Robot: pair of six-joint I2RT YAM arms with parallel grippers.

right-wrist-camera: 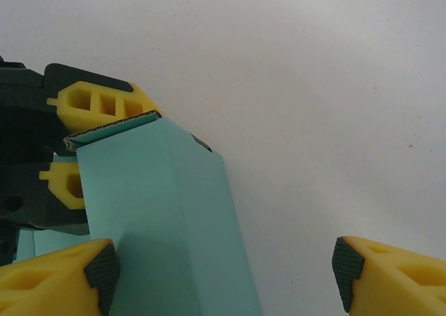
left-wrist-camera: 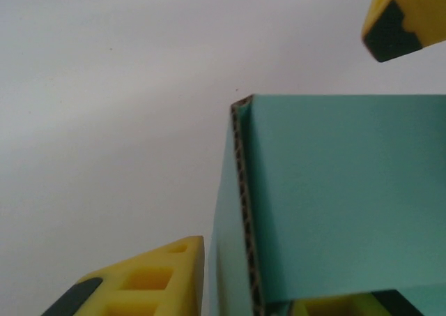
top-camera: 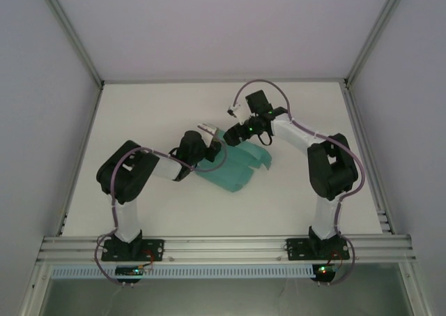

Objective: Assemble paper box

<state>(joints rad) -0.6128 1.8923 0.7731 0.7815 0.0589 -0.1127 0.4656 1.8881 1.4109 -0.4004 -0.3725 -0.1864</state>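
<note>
The paper box point(top-camera: 237, 168) is teal-green corrugated card, part folded, lying mid-table between the two arms. My left gripper point(top-camera: 211, 136) stands at its far left corner. In the left wrist view a raised wall of the paper box point(left-wrist-camera: 334, 190) sits between the jaws of my left gripper point(left-wrist-camera: 268, 281), and a thin gap shows beside the left finger point(left-wrist-camera: 146, 281). My right gripper point(right-wrist-camera: 226, 264) is wide open over a folded panel of the paper box point(right-wrist-camera: 160, 218); its left pad is beside the card and its right pad is well clear of it. In the top view my right gripper point(top-camera: 237, 133) faces the left one.
The white table point(top-camera: 153, 107) is walled by pale panels and aluminium posts. A metal rail point(top-camera: 223, 246) runs along the near edge, carrying both arm bases. The left gripper's yellow fingers point(right-wrist-camera: 104, 105) show at the far end of the card in the right wrist view.
</note>
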